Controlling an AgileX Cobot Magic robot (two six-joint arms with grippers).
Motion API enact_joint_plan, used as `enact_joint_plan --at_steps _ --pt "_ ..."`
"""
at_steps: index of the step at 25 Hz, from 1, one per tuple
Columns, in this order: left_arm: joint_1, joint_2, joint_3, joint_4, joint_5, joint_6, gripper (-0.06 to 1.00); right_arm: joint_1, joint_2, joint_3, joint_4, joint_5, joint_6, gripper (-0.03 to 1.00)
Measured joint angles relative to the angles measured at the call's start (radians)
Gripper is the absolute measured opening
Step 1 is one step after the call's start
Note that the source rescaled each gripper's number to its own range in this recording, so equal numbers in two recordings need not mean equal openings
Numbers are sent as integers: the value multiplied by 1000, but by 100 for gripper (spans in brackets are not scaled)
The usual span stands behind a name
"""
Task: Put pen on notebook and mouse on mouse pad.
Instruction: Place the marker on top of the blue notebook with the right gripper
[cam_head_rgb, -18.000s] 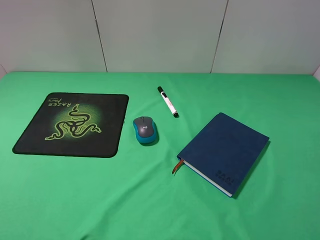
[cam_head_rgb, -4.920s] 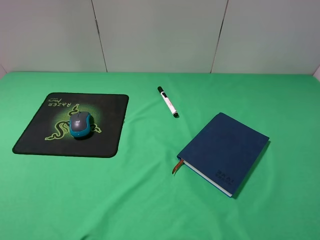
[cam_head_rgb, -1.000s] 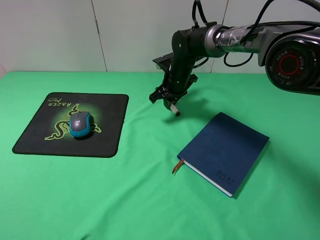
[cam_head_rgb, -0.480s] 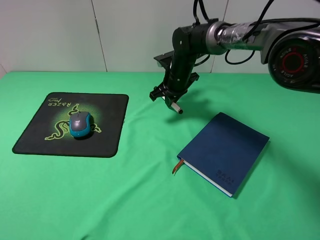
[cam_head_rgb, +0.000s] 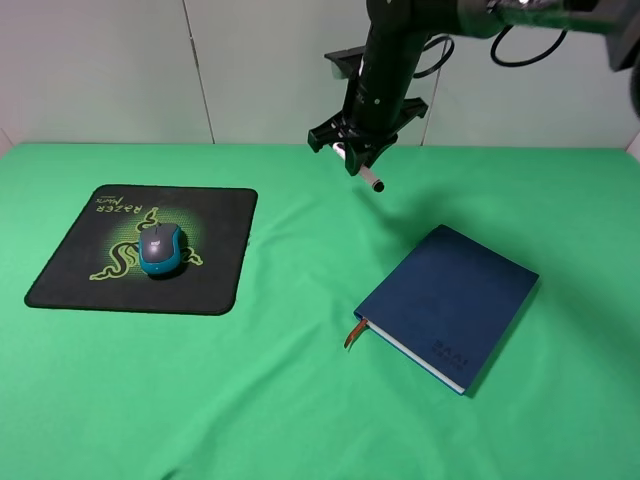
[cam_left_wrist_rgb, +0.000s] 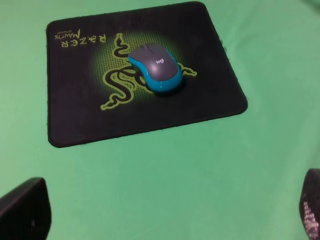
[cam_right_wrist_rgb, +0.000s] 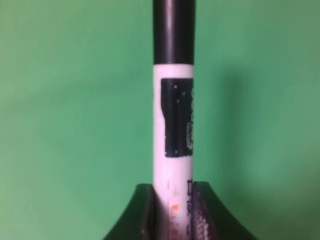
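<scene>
The right gripper (cam_head_rgb: 353, 156) pinches the white, black-capped pen (cam_right_wrist_rgb: 173, 100) tight, and it hangs tilted in the air.

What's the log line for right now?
right gripper: shut on pen, in air | mouse: on mouse pad | notebook: bare

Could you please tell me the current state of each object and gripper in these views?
pen: lifted off the table, tilted, held by the right gripper.
right gripper: shut on the pen.
left gripper: open, holding nothing.
mouse: resting on the mouse pad.
mouse pad: lying flat, mouse on it.
notebook: closed, lying flat, nothing on it.
</scene>
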Motion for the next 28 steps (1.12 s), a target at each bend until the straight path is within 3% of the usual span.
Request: enact_joint_plan --at_steps 8,13,23,28 --pt "0 0 0 0 0 0 100 0 -103 0 -43 114 94 0" --pt "0 0 0 0 0 0 100 0 -203 60 -89 123 148 0" --pt "0 0 0 0 0 0 100 0 -500 577 -106 -98 310 0" --pt "0 0 0 0 0 0 100 0 -567 752 -108 -178 393 0"
